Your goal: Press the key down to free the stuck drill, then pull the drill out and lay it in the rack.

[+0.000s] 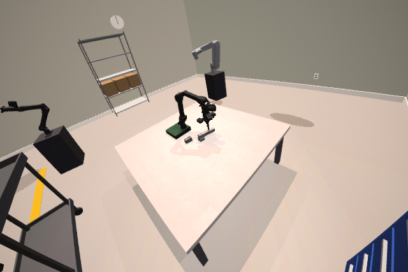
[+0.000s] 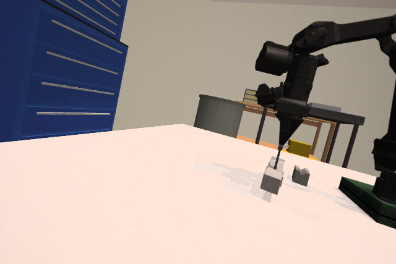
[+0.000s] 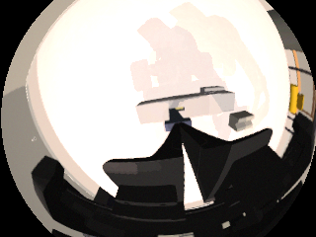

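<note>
My gripper (image 1: 208, 121) (image 2: 280, 144) (image 3: 178, 126) is shut and empty, pointing down. Its tips are right at the head of the thin dark blue key (image 2: 278, 159) (image 3: 174, 118), which stands upright in the long grey bar (image 1: 204, 134) (image 2: 271, 181) (image 3: 150, 112). Tips and key head look in contact, but a small gap cannot be ruled out. The bar lies along the table. I cannot tell a separate drill apart from the bar. A small grey block with a V notch, seemingly the rack (image 1: 188, 139) (image 2: 300, 177) (image 3: 241, 120), stands apart near one end of the bar.
The arm's green base (image 1: 178, 130) (image 2: 367, 193) stands on the table (image 1: 197, 190) (image 2: 127, 197) close to the notched block. Beyond the table are a grey bin (image 2: 220, 115), a yellow box (image 2: 299, 148) and a blue drawer cabinet (image 2: 70, 66).
</note>
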Controlling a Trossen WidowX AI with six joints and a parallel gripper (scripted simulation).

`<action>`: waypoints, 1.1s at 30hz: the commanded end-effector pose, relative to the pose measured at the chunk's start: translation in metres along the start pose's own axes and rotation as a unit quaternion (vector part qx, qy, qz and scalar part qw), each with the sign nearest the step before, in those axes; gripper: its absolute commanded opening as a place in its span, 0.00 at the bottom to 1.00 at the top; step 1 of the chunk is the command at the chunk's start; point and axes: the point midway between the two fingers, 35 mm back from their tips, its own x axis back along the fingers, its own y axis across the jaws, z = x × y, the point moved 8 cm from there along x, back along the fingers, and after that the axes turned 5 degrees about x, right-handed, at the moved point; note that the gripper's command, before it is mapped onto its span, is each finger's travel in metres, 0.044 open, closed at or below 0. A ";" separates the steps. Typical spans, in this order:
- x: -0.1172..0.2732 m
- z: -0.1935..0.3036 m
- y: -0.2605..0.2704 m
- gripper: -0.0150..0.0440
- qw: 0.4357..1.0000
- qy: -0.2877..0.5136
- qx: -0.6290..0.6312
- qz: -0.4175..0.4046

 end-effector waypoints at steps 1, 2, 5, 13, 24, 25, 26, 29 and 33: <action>-0.004 -0.001 0.000 0.25 1.000 0.003 -0.001 -0.001; -0.005 -0.001 0.000 0.25 1.000 0.003 -0.001 -0.001; -0.006 -0.002 0.000 0.25 1.000 0.003 -0.001 -0.001; -0.009 -0.003 -0.001 0.25 1.000 0.002 -0.001 -0.001; -0.013 -0.001 0.000 0.25 1.000 0.003 -0.001 -0.001; -0.013 -0.001 0.000 0.25 1.000 0.003 -0.001 -0.001; -0.013 0.000 0.000 0.25 1.000 0.003 -0.001 -0.001; -0.014 0.001 0.000 0.25 1.000 0.003 -0.001 -0.001; -0.015 0.002 0.001 0.25 1.000 0.003 -0.001 -0.001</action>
